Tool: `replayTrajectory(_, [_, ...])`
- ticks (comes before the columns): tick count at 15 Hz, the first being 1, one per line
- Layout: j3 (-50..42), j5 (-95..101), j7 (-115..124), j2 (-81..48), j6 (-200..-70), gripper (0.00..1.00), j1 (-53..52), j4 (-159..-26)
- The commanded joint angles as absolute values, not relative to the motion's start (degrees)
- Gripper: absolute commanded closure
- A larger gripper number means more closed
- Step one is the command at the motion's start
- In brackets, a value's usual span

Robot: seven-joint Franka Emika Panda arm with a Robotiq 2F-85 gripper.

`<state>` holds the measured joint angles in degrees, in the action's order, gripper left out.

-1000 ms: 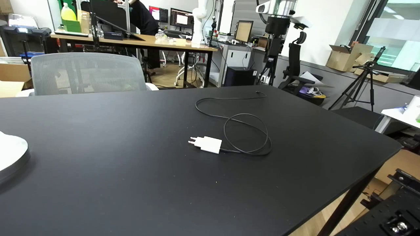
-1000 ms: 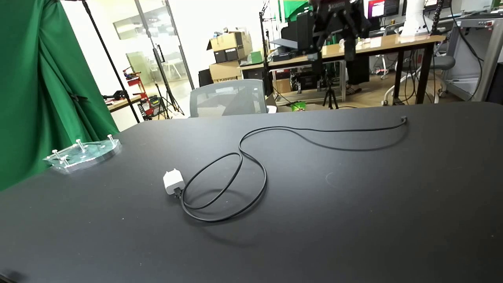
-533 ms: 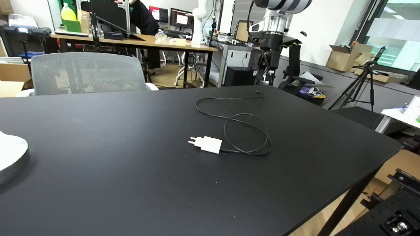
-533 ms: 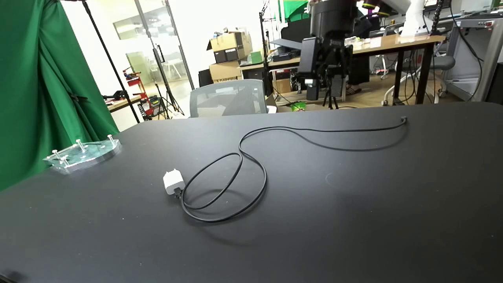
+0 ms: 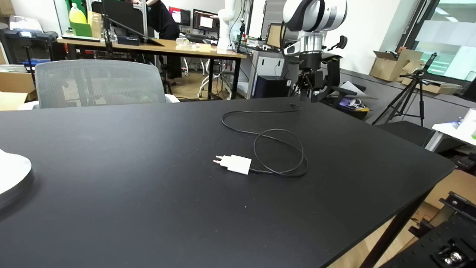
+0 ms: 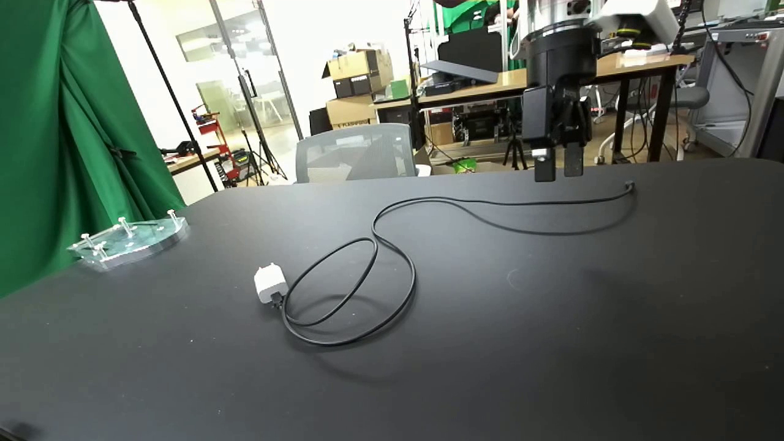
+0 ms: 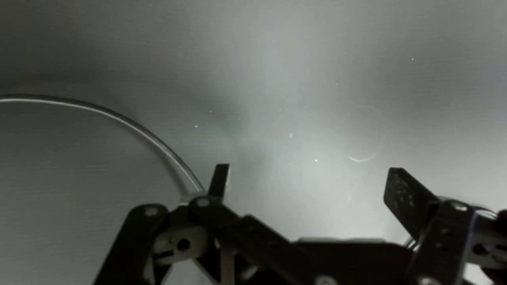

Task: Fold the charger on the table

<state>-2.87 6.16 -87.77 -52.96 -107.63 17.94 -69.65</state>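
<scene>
The charger is a white plug (image 5: 238,164) with a thin black cable (image 5: 260,111) on the dark table. The plug (image 6: 271,283) and cable (image 6: 490,203) also show in an exterior view. The cable makes a loop beside the plug, then runs in a long tail. My gripper (image 5: 309,96) hangs fingers down above the table, near the tail side of the cable; it also shows in an exterior view (image 6: 558,165). In the wrist view my gripper (image 7: 309,174) is open with nothing between its fingers. There the cable (image 7: 95,108) curves behind the left finger; the plug is out of view.
A clear plate with upright bolts (image 6: 131,239) stands on the table. A pale rounded object (image 5: 13,171) lies at the table's side. A grey mesh chair (image 5: 100,83) is against the table edge. The table's side edge (image 5: 390,216) shows in an exterior view.
My arm and gripper have come down toward the table. In both exterior views the gripper is lower than a second ago. The plug and cable have not moved.
</scene>
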Motion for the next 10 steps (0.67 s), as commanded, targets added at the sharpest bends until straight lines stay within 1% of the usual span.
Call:
replayTrajectory(1, [-4.74, 8.68, -83.85, -56.86, -110.77, 0.00, 16.14, -62.82])
replayTrajectory(2, [-5.14, 8.95, -82.69, -56.99, -110.77, 0.00, 15.80, -62.45])
replayTrajectory(3, [-3.61, 8.06, -85.98, -55.35, -110.67, 0.00, 17.09, -65.94])
replayTrajectory(10, [-4.06, 9.04, -84.46, -57.36, -111.29, 0.00, 15.66, -63.86])
